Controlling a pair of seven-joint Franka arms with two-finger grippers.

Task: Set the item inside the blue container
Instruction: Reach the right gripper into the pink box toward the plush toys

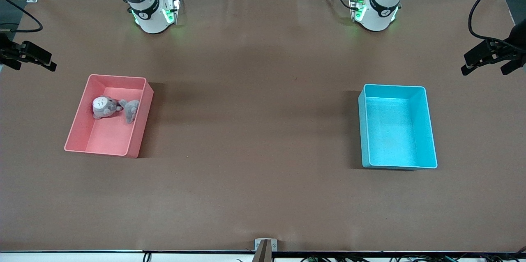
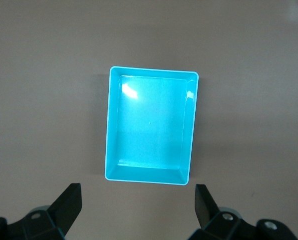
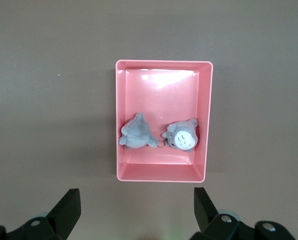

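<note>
The blue container [image 1: 394,130] stands empty toward the left arm's end of the table. My left gripper [image 2: 138,200] hangs high over bare table just beside the container [image 2: 149,125], open, with nothing between its fingers. Two grey plush toys lie in a pink bin [image 1: 107,136] toward the right arm's end. One toy [image 1: 103,106] shows a white face and the other [image 1: 131,109] shows its grey back. My right gripper [image 3: 137,202] hangs open and empty high over the table beside the pink bin [image 3: 161,90], with both toys [image 3: 182,136] [image 3: 136,134] in sight. Both grippers show in the front view.
Brown tabletop stretches wide between the two bins. My black grippers stick in at the table's two ends [image 1: 28,56] [image 1: 491,54]. The arm bases [image 1: 150,9] [image 1: 376,7] stand at the back edge. A small bracket [image 1: 265,249] sits at the front edge.
</note>
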